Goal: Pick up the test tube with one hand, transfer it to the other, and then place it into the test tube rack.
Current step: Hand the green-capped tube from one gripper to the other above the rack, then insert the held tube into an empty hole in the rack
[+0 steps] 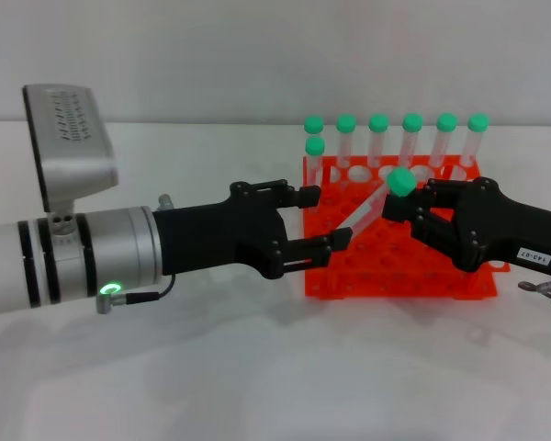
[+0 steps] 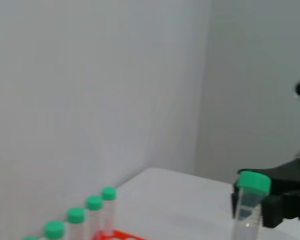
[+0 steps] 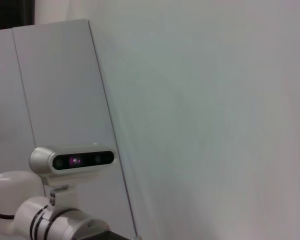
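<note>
The test tube (image 1: 372,209), clear with a green cap (image 1: 401,181), hangs tilted in the air in front of the orange-red rack (image 1: 395,276). My right gripper (image 1: 406,209), on the black labelled forearm, is shut on the tube just below the cap. My left gripper (image 1: 326,219), on the silver-white forearm, is open, with its lower fingertips (image 1: 338,241) by the tube's bottom end. In the left wrist view the tube (image 2: 250,212) stands upright with the right hand's black fingers (image 2: 282,200) around it.
Several other green-capped tubes (image 1: 378,138) stand in the rack's back rows; they also show in the left wrist view (image 2: 85,220). The rack sits on a white table (image 1: 257,386). The right wrist view shows the left arm's wrist camera (image 3: 72,160) against a white wall.
</note>
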Robot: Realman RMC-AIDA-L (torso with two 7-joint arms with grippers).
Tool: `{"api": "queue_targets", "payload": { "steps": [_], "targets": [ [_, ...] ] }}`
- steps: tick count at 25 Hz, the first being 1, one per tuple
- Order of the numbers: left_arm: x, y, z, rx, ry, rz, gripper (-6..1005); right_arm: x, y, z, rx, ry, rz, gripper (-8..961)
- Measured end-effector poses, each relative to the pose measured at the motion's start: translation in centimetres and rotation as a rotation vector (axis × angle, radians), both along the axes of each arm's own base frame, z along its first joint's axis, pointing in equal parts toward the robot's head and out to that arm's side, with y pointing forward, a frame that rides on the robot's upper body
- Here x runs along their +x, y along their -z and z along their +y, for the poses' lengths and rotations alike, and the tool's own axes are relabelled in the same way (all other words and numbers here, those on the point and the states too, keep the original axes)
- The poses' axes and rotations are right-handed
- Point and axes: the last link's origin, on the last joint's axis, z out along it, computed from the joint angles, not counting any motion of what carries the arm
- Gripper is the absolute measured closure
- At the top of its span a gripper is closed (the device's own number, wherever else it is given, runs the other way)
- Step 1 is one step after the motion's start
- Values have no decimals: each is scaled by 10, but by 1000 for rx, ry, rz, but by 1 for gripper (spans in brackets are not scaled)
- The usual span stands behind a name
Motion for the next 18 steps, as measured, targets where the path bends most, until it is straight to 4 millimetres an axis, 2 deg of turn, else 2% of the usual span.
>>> {"api": "queue_targets", "payload": {
  "steps": [6,12,18],
  "targets": [
    [-27,-23,-5,89,-92,-25,321,0,-1,5,23,18,-7,758],
    [-67,-52,-21,206,-223,-86,308,-2,-1,18,58,42,-41,758],
    [-95,-57,-40,298,-274,-128,285,1,1,34,116,94,-102,759]
  ]
}}
